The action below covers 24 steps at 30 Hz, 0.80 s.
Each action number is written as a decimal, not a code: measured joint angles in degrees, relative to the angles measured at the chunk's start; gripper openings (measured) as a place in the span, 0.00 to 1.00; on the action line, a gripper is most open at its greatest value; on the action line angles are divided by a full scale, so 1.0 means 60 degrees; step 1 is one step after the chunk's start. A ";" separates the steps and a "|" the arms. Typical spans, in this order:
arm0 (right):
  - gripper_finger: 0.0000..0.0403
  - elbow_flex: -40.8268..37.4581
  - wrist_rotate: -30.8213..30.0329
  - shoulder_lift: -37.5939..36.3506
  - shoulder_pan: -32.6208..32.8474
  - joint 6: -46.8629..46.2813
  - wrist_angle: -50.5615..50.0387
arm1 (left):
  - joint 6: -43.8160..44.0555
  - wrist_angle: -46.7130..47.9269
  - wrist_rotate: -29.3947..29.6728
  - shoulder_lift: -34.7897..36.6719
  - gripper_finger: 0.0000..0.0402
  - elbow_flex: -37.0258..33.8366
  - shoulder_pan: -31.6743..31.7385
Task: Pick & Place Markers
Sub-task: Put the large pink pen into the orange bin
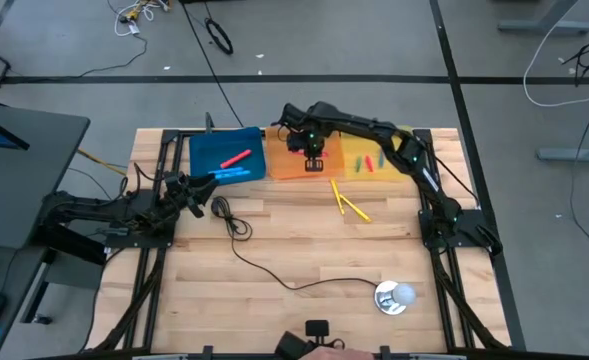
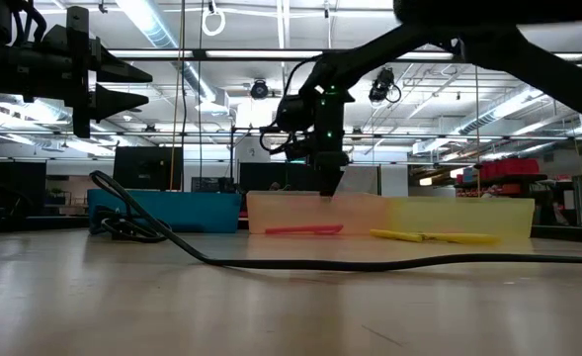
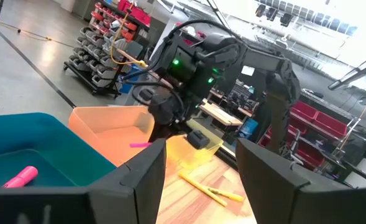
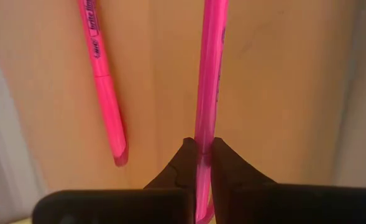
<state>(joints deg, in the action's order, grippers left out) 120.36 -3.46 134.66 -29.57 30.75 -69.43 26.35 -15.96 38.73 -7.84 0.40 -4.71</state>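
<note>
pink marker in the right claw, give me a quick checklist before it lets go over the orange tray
1. Grip: right claw shut on the pink marker: ok.
2. Position: right claw over the orange tray in the high view: ok.
3. Drop spot: a second pink marker already lies in the tray, beside the held one, apart from it: ok.
4. Height above the tray floor: cannot tell.
5. Left claw open, by the blue tray, away from the drop: ok.
6. Two yellow markers not yet picked off the table: not ok.
</note>
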 joint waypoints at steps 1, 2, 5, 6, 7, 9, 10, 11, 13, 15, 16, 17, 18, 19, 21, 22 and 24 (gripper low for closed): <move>0.03 0.0000 0.0004 0.0059 0.0012 0.0008 0.0032 | 0.0003 -0.0002 -0.0001 0.0000 0.50 0.0001 0.0000; 0.03 0.0000 0.0010 0.0139 0.0013 -0.0003 0.0044 | 0.0003 -0.0002 0.0002 0.0000 0.50 0.0001 -0.0004; 0.03 0.0000 0.0211 0.0345 0.0023 -0.0028 0.0043 | 0.0003 -0.0002 0.0002 0.0000 0.50 0.0000 0.0000; 0.03 0.0000 0.0365 0.0387 0.0034 -0.0049 0.0040 | 0.0003 -0.0002 0.0002 -0.0001 0.50 0.0003 -0.0002; 0.03 0.0000 0.0472 0.0433 0.0059 -0.0071 0.0059 | 0.0001 -0.0001 0.0002 0.0000 0.50 0.0002 0.0000; 0.03 0.0000 0.0521 0.0505 0.0113 -0.0089 0.0075 | 0.0003 0.0001 0.0002 0.0000 0.50 0.0001 -0.0002; 0.03 0.0000 0.0554 0.0562 0.0139 -0.0091 0.0058 | 0.0003 -0.0002 0.0000 0.0000 0.50 0.0000 -0.0001; 0.03 0.0000 0.0588 0.0611 0.0156 -0.0125 0.0067 | 0.0001 0.0000 0.0000 0.0000 0.50 0.0001 0.0000; 0.04 -0.0001 0.0630 0.0696 0.0161 -0.0313 0.0059 | 0.0007 -0.0002 0.0002 0.0000 0.50 0.0003 0.0000; 0.06 -0.0004 0.0665 0.0715 0.0161 -0.0512 0.0076 | 0.0001 -0.0002 -0.0002 -0.0003 0.50 0.0000 0.0000; 0.09 -0.0004 0.0662 0.0715 0.0158 -0.0664 0.0073 | 0.0003 -0.0001 -0.0002 -0.0004 0.50 0.0000 0.0000; 0.11 -0.0004 0.0659 0.0711 0.0158 -0.0823 0.0061 | 0.0003 0.0000 0.0000 0.0000 0.50 0.0000 -0.0003; 0.14 -0.0004 0.0661 0.0711 0.0155 -0.0887 0.0025 | 0.0001 0.0000 0.0000 -0.0002 0.50 0.0002 0.0000; 0.16 -0.0004 0.0660 0.0711 0.0154 -0.0932 -0.0028 | 0.0003 0.0001 -0.0002 -0.0002 0.50 0.0000 0.0000; 0.22 -0.0004 0.0658 0.0711 0.0147 -0.1051 -0.0140 | 0.0001 -0.0001 -0.0002 0.0000 0.50 0.0001 -0.0001; 0.25 -0.0004 0.0658 0.0711 0.0147 -0.1051 -0.0198 | 0.0000 -0.0001 -0.0002 -0.0002 0.50 0.0000 -0.0002; 0.29 -0.0004 0.0662 0.0711 0.0154 -0.1076 -0.0284 | 0.0003 -0.0002 -0.0002 0.0000 0.50 0.0000 0.0000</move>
<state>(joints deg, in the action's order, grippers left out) 120.33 0.51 138.93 -28.64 24.30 -71.13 26.37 -15.97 38.72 -7.84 0.40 -4.71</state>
